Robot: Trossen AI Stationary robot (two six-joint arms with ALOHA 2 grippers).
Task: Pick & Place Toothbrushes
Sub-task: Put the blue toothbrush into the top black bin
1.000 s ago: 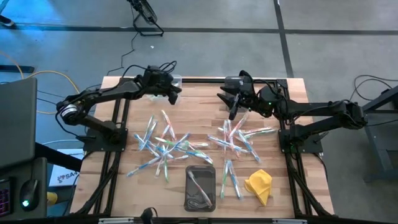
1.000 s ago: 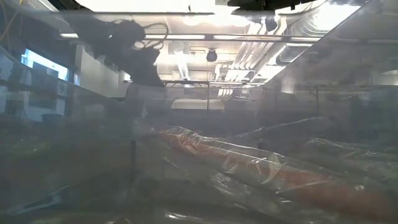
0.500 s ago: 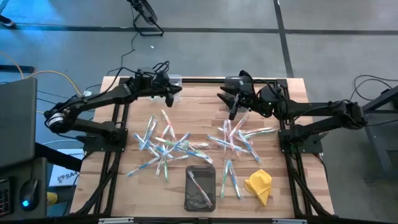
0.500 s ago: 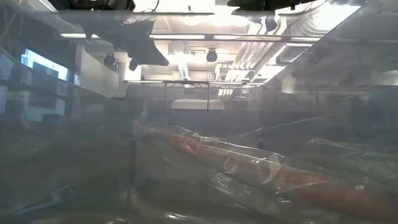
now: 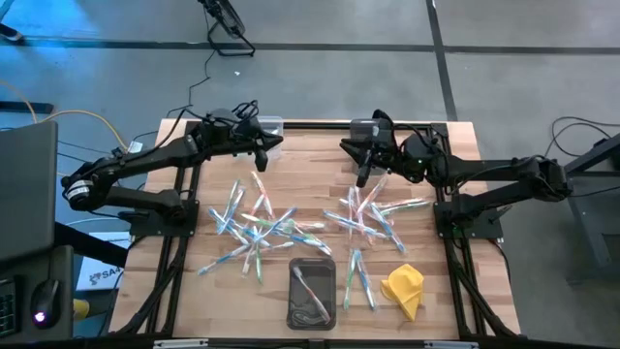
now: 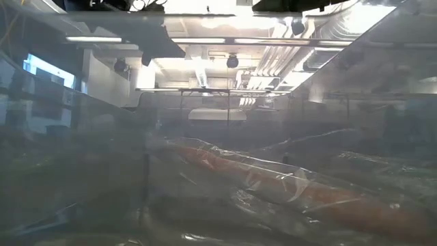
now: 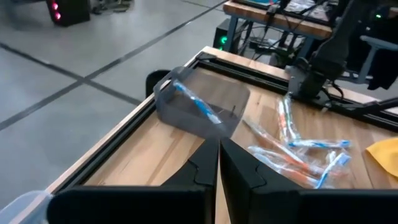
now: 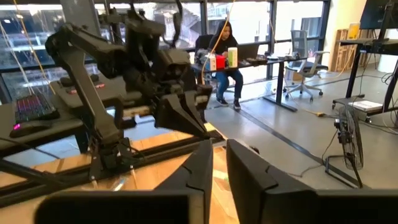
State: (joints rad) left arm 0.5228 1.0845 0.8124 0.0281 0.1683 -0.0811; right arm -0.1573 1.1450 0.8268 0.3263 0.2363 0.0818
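Both arms outstretched, tools [image 5: 269, 147] [image 5: 363, 174] above table's [image 5: 320, 145] far edge.

Past the left gripper [image 7: 218, 163], its two dark fingers pressed together with only a thin seam between them, lies the wooden table [image 7: 155, 155] with its black frame rail; a small clear bin [image 7: 200, 101] sits near the edge with a blue-accented toothbrush [image 7: 194, 104] lying slanted inside; beyond it several wrapped toothbrushes [image 7: 297, 148] lie scattered on the wood; a yellow cloth [image 7: 384, 151] shows at the picture's edge.
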